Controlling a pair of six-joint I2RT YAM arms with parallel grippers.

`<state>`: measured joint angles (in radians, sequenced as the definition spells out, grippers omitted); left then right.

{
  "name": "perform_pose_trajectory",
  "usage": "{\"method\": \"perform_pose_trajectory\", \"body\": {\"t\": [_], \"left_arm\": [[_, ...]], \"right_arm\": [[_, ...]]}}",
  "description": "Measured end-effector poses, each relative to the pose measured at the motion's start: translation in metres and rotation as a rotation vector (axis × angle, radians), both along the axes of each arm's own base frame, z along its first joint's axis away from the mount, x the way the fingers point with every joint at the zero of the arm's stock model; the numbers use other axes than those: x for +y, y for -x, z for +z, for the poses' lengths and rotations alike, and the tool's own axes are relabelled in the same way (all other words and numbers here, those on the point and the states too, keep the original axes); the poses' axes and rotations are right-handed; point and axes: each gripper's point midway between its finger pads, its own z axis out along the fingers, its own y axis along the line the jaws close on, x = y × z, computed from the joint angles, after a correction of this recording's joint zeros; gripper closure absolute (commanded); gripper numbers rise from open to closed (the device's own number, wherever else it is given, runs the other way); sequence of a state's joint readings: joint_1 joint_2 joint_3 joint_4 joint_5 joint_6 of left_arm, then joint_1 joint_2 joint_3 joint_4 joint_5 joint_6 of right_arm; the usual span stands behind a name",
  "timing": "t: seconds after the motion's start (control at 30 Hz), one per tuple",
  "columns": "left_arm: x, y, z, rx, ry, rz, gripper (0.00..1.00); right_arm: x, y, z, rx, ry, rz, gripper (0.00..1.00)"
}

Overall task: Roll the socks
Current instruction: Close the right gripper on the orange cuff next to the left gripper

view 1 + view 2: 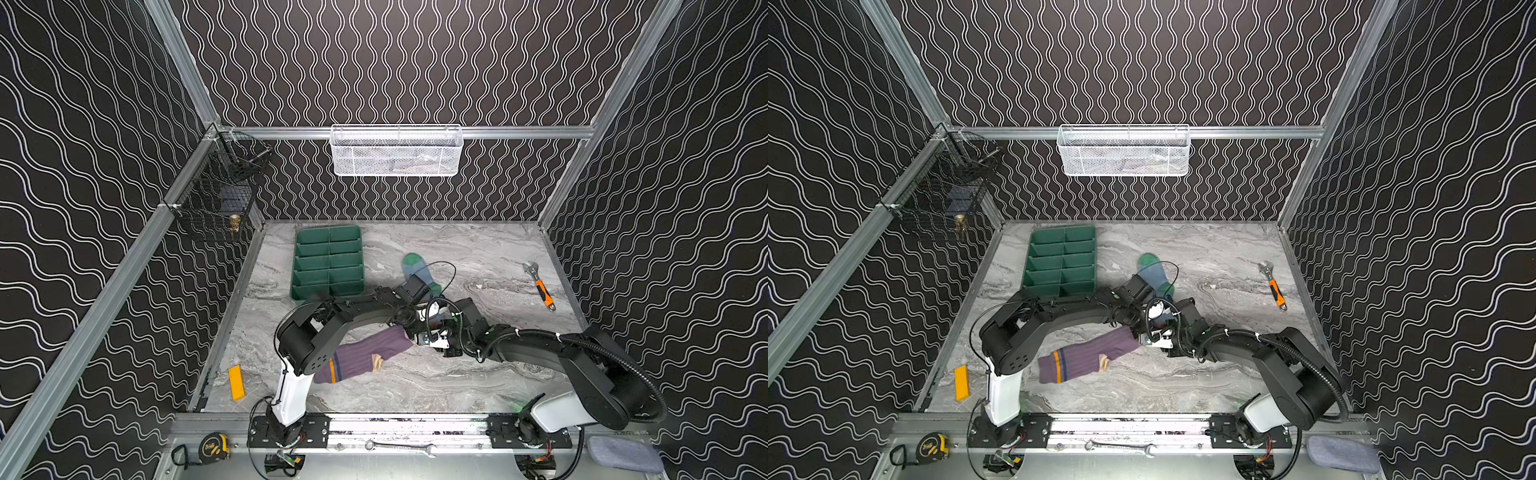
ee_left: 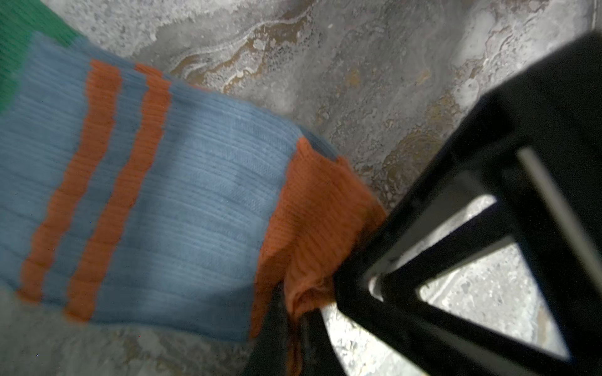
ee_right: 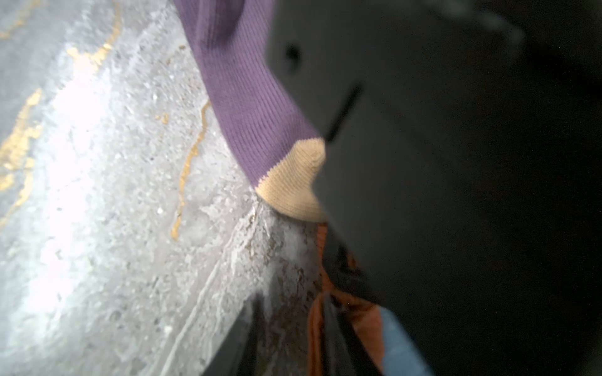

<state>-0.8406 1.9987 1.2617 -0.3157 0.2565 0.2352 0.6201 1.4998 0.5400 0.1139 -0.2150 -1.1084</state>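
Note:
The blue sock [image 1: 417,270] lies on the marble table, green toe toward the back; its leg runs under both arms. In the left wrist view its orange stripes and orange cuff [image 2: 319,208] show, and my left gripper [image 2: 294,325] is shut on a bunched fold of that cuff. My right gripper [image 3: 290,332] stands right beside it with bare table between its fingers; the orange cuff [image 3: 358,312] wraps one finger. The purple sock [image 1: 365,357] lies flat toward the front left, its peach end [image 3: 293,182] close to both grippers. In both top views the arms hide the jaws.
A green divided tray [image 1: 328,262] sits at the back left. An orange-handled wrench [image 1: 542,286] lies at the right, a yellow block [image 1: 237,382] at the front left. Baskets hang on the back rail [image 1: 395,151] and left wall [image 1: 220,195]. A grey cloth pad [image 1: 623,455] rests outside the front rail.

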Motion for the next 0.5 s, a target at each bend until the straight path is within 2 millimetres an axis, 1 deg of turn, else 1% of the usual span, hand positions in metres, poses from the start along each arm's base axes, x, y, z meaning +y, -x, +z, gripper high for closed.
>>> {"method": "perform_pose_trajectory", "body": {"t": [0.03,0.07,0.1,0.13,0.27,0.4,0.5], "left_arm": [[0.0,0.0,0.0,-0.001,0.001,0.0,1.0],[0.0,0.0,0.0,-0.001,0.001,0.001,1.0],[0.0,0.0,0.0,-0.001,0.001,0.003,1.0],[0.0,0.0,0.0,0.004,0.002,0.012,1.0],[0.001,-0.001,-0.001,0.002,-0.003,0.019,1.0],[-0.002,0.001,-0.002,0.01,0.0,0.01,1.0],[-0.008,0.008,-0.001,0.029,0.018,-0.012,1.0]], "right_arm": [[0.0,0.0,0.0,0.002,-0.003,0.0,0.68],[0.0,0.0,0.0,0.001,-0.004,0.0,0.65],[0.0,-0.001,0.002,-0.004,-0.007,0.0,0.57],[-0.001,-0.001,0.003,-0.008,-0.01,-0.003,0.51],[-0.011,-0.006,0.012,-0.052,-0.006,-0.055,0.37],[-0.029,-0.014,0.022,-0.121,-0.007,-0.149,0.31],[-0.039,-0.015,0.025,-0.156,-0.011,-0.184,0.29]]}}
